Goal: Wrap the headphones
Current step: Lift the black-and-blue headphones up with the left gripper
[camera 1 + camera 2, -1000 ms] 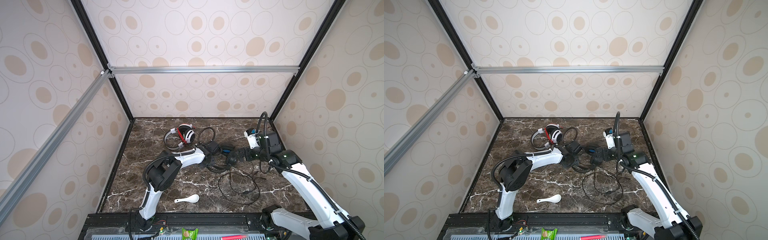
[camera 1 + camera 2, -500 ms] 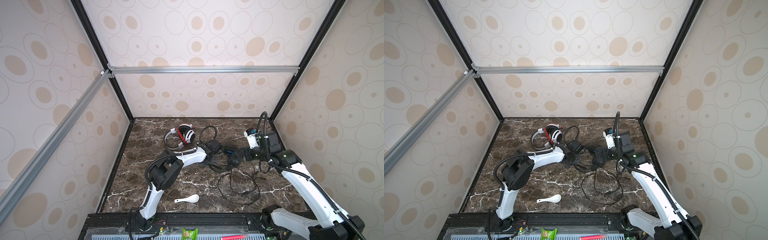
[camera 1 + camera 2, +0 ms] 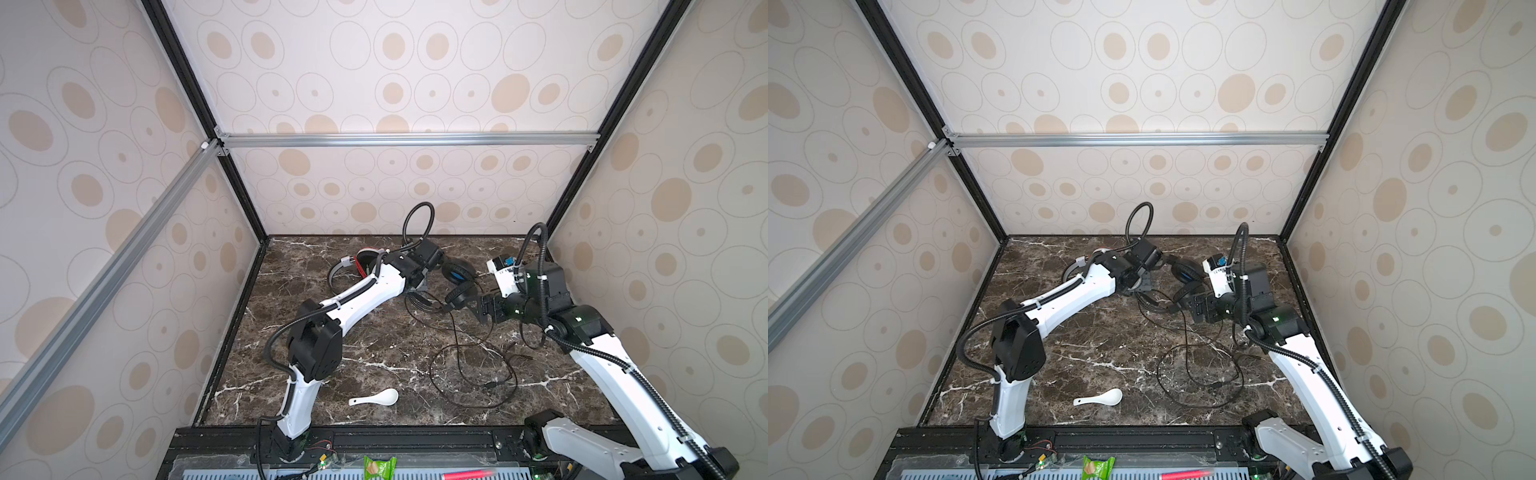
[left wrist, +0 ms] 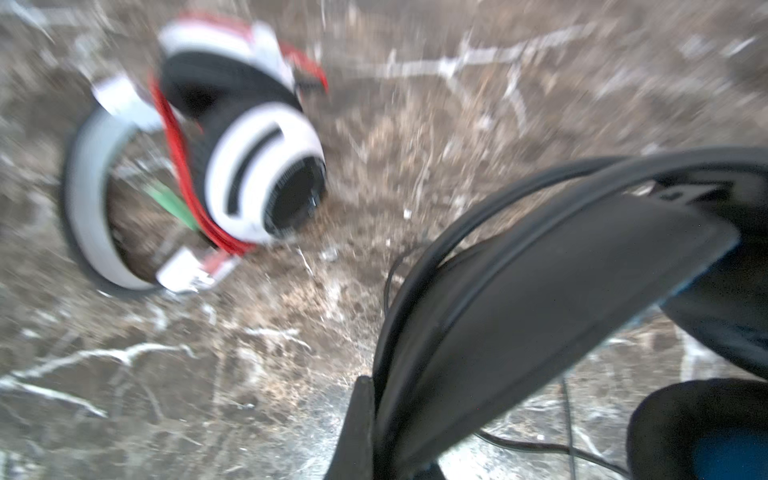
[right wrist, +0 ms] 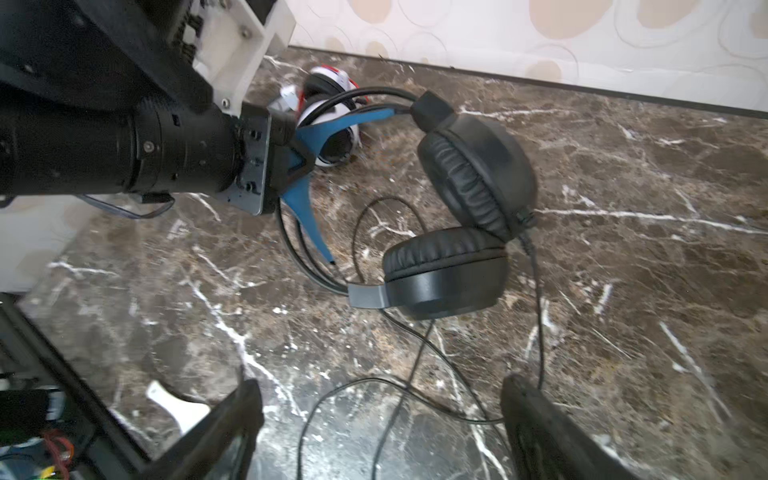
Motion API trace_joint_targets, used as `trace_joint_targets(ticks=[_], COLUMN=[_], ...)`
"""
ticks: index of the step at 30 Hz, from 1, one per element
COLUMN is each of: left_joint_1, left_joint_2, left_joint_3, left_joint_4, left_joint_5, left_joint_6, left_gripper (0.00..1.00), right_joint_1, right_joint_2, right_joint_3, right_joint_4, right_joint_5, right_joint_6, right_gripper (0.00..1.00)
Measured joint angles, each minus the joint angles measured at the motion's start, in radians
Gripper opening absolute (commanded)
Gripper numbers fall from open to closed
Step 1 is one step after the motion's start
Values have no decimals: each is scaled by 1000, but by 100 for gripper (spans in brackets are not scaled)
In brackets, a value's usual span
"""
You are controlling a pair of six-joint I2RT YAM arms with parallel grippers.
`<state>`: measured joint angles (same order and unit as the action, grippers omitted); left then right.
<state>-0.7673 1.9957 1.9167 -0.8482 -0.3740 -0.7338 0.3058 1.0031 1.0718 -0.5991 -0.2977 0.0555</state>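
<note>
The black headphones (image 3: 458, 286) (image 3: 1185, 282) lie at mid-table, their ear cups (image 5: 457, 232) stacked against each other. My left gripper (image 3: 421, 286) (image 3: 1144, 286) (image 5: 291, 162) (image 4: 376, 399) is shut on their blue-lined headband (image 5: 357, 118) (image 4: 519, 291). Their black cord (image 3: 473, 374) (image 3: 1200, 374) (image 5: 399, 386) trails in loose loops toward the front. My right gripper (image 3: 478, 309) (image 3: 1196, 309) (image 5: 386, 407) is open just right of the cups, low over the cord, which runs between its fingers untouched. The white headphones (image 3: 353, 268) (image 3: 1077, 266) (image 4: 257, 174) (image 5: 332, 137) with red cord lie behind the left arm, partly hidden.
A white spoon (image 3: 374, 398) (image 3: 1098, 398) (image 5: 178, 405) lies near the front edge. A green packet (image 3: 380, 467) and a red pen (image 3: 469, 473) sit on the front rail. Patterned walls close in the marble table (image 3: 332, 332) on three sides.
My left gripper has shut on the black headband and its wrist has risen, drawing the black headphones a little toward the back. The right arm has barely moved.
</note>
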Motion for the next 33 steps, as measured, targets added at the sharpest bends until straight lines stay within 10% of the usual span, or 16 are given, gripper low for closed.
trace_joint_targets(ticks=[17,33], left_joint_1=[190,194], left_joint_2=[-455,-327], left_joint_3=[-33,354], left_joint_4=[-8,-172], left_joint_5=[-54,21], left_joint_6=[320,381], left_gripper=[0,0], right_joint_1=[2,2], right_joint_2=[35,137], right_joint_3=[73,-90], right_joint_4=[104,471], right_joint_5=[-244,-357], right_joint_6=[2,72], right_gripper=[90,92])
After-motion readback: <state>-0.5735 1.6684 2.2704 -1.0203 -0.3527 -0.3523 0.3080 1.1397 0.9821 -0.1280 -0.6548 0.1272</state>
